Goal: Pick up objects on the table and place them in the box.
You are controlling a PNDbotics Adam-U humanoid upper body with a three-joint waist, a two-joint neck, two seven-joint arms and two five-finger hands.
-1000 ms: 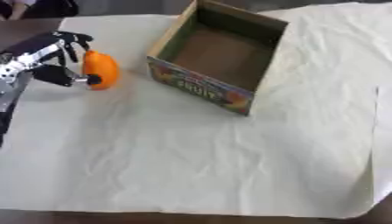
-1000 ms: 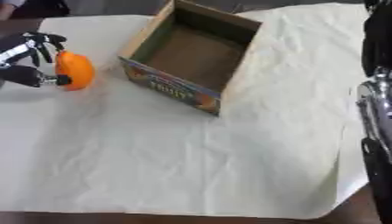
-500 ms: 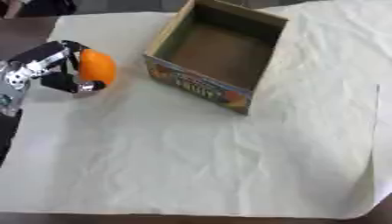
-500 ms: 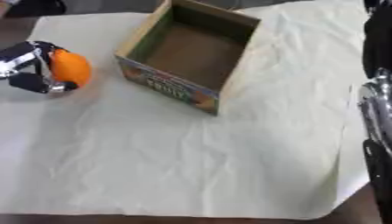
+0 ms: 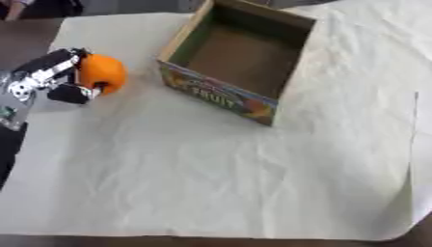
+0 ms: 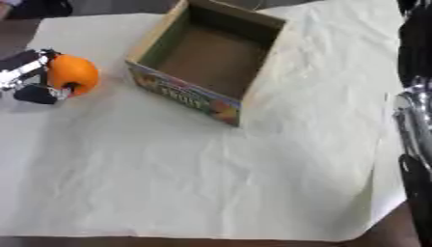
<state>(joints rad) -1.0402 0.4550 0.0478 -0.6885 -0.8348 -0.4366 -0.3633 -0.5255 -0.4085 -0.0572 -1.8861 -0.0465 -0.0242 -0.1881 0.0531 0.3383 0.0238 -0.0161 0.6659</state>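
Note:
An orange [image 5: 104,73] is held at the left side of the table, with my left hand [image 5: 52,77] shut on it, fingers over its top and thumb under its near side. The open cardboard fruit box [image 5: 239,57] stands to its right, at the back middle, and its inside looks empty. My right arm [image 6: 416,111] shows as a black and silver shape along the right edge of the right eye view; the hand itself is out of view.
A creased cream paper sheet [image 5: 219,173] covers the table. Dark table surface shows at the far left corner [image 5: 21,36] and along the near edge.
My left hand has closed round the orange and come down a little. The camera has not shifted.

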